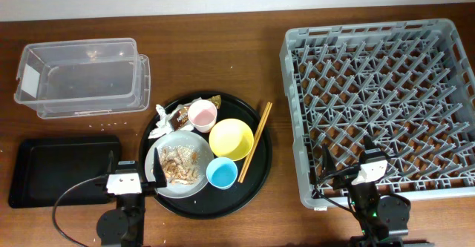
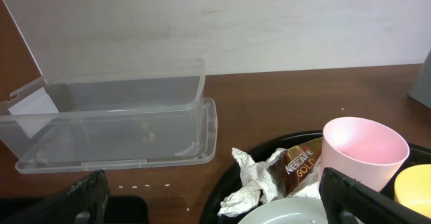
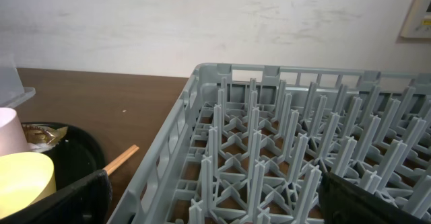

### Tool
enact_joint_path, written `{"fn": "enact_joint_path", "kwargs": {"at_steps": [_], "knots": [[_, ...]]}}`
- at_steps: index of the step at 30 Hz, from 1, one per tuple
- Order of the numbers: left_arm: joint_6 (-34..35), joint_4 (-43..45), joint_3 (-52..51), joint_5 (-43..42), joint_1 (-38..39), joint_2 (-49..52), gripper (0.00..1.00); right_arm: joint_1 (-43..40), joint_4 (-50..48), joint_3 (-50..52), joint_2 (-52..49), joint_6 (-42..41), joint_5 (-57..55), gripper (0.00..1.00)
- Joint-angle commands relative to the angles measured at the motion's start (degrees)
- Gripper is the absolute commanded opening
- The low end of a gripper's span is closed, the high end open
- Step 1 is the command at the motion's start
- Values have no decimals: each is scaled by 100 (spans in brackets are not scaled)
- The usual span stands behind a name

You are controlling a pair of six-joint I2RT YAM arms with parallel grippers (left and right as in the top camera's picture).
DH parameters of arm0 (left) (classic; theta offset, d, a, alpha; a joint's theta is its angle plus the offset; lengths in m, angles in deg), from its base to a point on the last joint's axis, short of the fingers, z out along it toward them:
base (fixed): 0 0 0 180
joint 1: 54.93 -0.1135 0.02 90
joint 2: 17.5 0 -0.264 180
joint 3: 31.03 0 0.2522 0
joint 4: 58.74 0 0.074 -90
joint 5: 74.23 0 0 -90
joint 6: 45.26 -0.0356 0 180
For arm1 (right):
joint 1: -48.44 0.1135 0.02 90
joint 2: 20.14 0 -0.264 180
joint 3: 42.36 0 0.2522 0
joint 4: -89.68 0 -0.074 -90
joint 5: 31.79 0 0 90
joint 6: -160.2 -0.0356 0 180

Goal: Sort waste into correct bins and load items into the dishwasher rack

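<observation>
left gripper (image 1: 135,165) at 8 o'clock of round black tray (image 1: 256,173), fingers spread wide, empty. right gripper (image 1: 349,165) over 6 o'clock rim of dishwasher rack (image 1: 371,28), likewise spread, empty. rack at table's 3 o'clock. clear box (image 1: 82,76) at 10, shallow black tray (image 1: 59,169) at 8. on round tray: plate (image 1: 191,143) with food scraps (image 1: 178,164) at 8, yellow bowl (image 1: 231,139) at 2, chopsticks (image 1: 254,142) at 3, pink cup (image 1: 202,115) at 12, blue cup (image 1: 222,173) at 5, napkin (image 1: 160,123) at 10, wrapper (image 1: 178,116) at 11.
</observation>
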Motion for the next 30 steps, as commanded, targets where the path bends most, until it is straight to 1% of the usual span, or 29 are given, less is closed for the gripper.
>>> {"fn": "enact_joint_path", "kwargs": {"at_steps": [1, 28, 29, 30], "knots": [[-94, -13, -28, -66, 2, -39, 99, -42, 4, 52, 39, -24, -31, 99], [-94, -13, -28, -66, 2, -39, 99, -42, 4, 52, 39, -24, -31, 99], [-90, -15, -28, -140, 2, -39, 99, -42, 4, 52, 39, -24, -31, 99], [-59, -4, -26, -387, 4, -39, 99, -42, 4, 52, 37, -24, -31, 99]]}}
